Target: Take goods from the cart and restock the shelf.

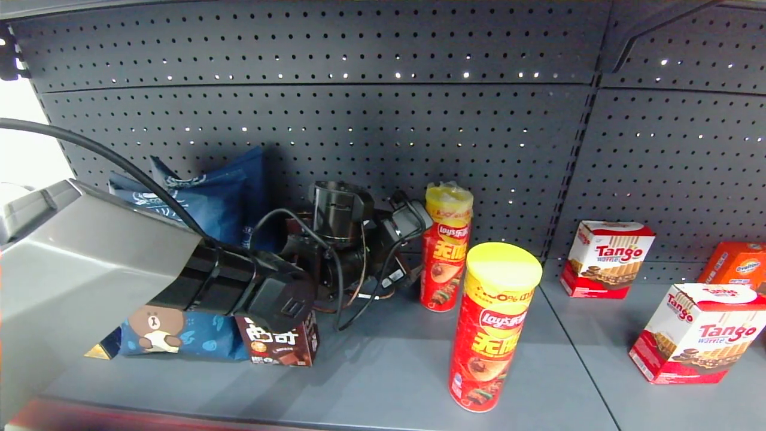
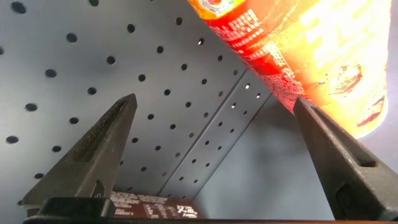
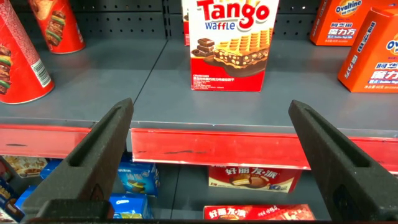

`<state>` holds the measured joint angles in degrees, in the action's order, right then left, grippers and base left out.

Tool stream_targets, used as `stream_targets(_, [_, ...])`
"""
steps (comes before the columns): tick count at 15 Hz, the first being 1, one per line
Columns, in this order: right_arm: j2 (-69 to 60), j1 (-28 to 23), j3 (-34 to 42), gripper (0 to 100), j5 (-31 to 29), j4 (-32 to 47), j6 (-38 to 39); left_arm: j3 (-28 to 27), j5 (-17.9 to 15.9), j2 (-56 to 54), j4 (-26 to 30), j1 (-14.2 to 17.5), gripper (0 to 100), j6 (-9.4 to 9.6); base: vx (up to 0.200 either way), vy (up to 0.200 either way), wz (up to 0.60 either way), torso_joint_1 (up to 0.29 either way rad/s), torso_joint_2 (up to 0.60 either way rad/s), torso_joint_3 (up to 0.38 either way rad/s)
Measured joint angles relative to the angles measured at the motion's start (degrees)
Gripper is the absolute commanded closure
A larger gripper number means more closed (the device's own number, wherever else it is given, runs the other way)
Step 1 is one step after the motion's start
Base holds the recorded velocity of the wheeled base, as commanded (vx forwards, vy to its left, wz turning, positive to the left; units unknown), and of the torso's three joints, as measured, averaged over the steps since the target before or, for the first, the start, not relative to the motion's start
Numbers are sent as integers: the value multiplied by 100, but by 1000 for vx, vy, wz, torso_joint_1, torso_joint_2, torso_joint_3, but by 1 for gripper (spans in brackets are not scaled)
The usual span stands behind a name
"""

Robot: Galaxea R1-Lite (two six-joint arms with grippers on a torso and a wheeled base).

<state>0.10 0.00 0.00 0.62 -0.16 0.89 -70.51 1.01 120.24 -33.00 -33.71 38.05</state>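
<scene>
A grey shelf [image 1: 383,359] with a perforated back panel [image 1: 419,137] is seen in the head view. The left arm [image 1: 90,257] is stretched over its left part, and much of what lies behind is covered by it. Blue bags [image 1: 209,197] are propped against the back panel, with their lower halves hidden by the arm. Of a blue bear-printed bag [image 1: 179,335] only the bottom is seen beneath it.

Two red cans with yellow lids stand upright mid-shelf. The front can [image 1: 494,329] is nearer the edge, and the rear can [image 1: 446,251], topped with crumpled film, is just beside the left wrist. Further right two waffle boxes [image 1: 697,335] are placed apart. An orange box [image 1: 736,266] is cut off at the frame's edge. A dark carton [image 1: 281,347] is partly covered by the arm.

In the left wrist view, the left gripper [image 2: 214,99] is spread wide with nothing clamped. A red can's side, cut off by the frame, lies by one finger [image 2: 329,155]. Contact cannot be judged, nor can it be told for certain which can it is.

The right gripper [image 3: 210,104] is likewise held wide apart and empty, before the shelf's red edge strip [image 3: 217,146]. Below the strip, packets [image 3: 252,180] are half hidden.
</scene>
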Motion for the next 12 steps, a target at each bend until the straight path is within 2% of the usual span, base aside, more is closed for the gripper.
stream_targets(12, [0, 0, 0, 0, -2, 0, 0, -60, 0, 112, 16, -91, 0, 0, 0, 0, 0, 0, 0, 0])
